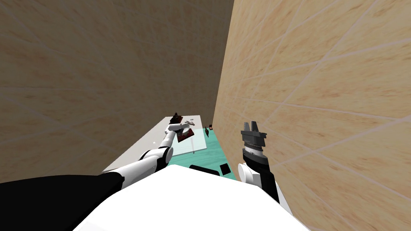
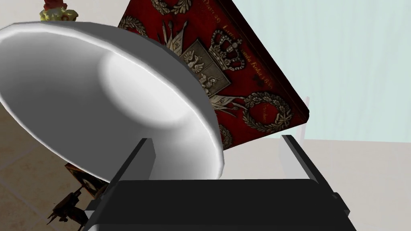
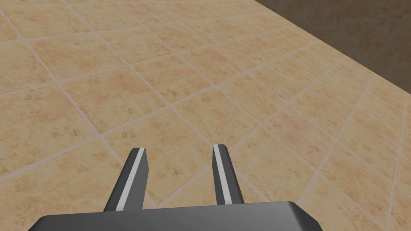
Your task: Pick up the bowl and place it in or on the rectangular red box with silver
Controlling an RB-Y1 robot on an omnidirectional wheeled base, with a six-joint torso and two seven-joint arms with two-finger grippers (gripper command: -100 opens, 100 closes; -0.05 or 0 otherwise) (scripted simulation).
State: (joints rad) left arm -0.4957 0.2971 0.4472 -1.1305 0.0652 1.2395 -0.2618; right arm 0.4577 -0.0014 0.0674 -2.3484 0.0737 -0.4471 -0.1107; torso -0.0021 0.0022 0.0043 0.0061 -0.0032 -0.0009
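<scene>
A plain white bowl (image 2: 100, 100) tilts on its side right in front of my left gripper (image 2: 214, 140). Behind it lies the dark red rectangular box (image 2: 249, 80) with silver crests and wreaths, and the bowl leans over the box's near part. The left gripper is open wide: the bowl's rim reaches in beside one finger (image 2: 138, 160), while the other finger (image 2: 297, 156) stands apart from it. In the head view the left gripper (image 1: 179, 127) is over the red box (image 1: 186, 136) on the table. My right gripper (image 3: 178, 150) is open and holds nothing, raised beside the tiled wall (image 1: 321, 100).
The box rests on a pale greenish pane (image 2: 353, 60) on a white table (image 1: 140, 150). A small yellow and red figure (image 2: 56, 10) stands behind the bowl, and a small dark trinket (image 2: 68, 206) lies beside the gripper. Small dark objects (image 1: 207, 130) sit near the wall.
</scene>
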